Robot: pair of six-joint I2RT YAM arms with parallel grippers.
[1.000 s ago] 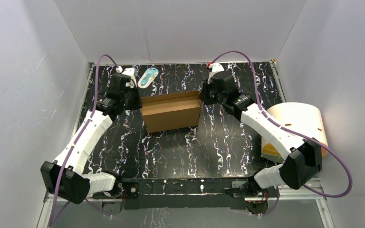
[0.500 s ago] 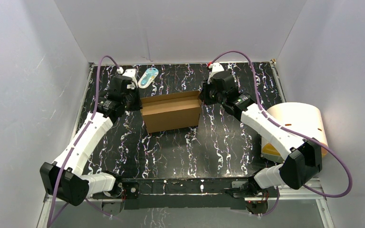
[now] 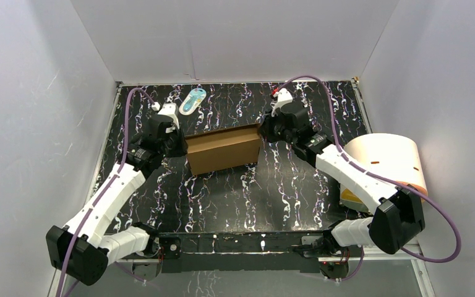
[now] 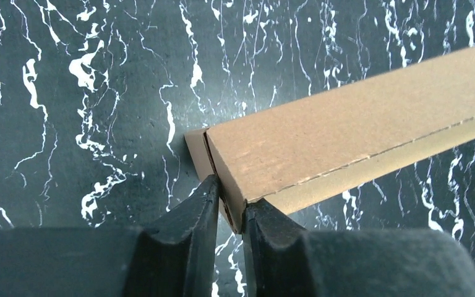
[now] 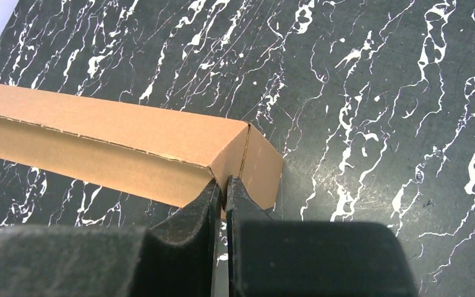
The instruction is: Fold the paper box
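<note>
The paper box [image 3: 222,148] is brown cardboard, standing as a long narrow box across the middle of the black marbled table. At its left end, my left gripper [image 3: 182,143] has its jaws on either side of the end wall. The left wrist view shows the box [image 4: 346,130] running up to the right, with the left gripper [image 4: 230,210] shut on the corner flap. At the right end, my right gripper [image 3: 261,131] pinches the end wall. In the right wrist view the box [image 5: 117,130] stretches left and the right gripper [image 5: 224,189] is shut on its end flap.
A cream cylinder with an orange base [image 3: 383,164] lies at the table's right edge, beside the right arm. A small white-and-blue oval item [image 3: 193,100] rests near the back wall, behind the box. White walls close in three sides.
The box's open top has narrowed and its long walls now lie closer together. The left arm has shifted nearer; the right gripper has tilted with the box end.
</note>
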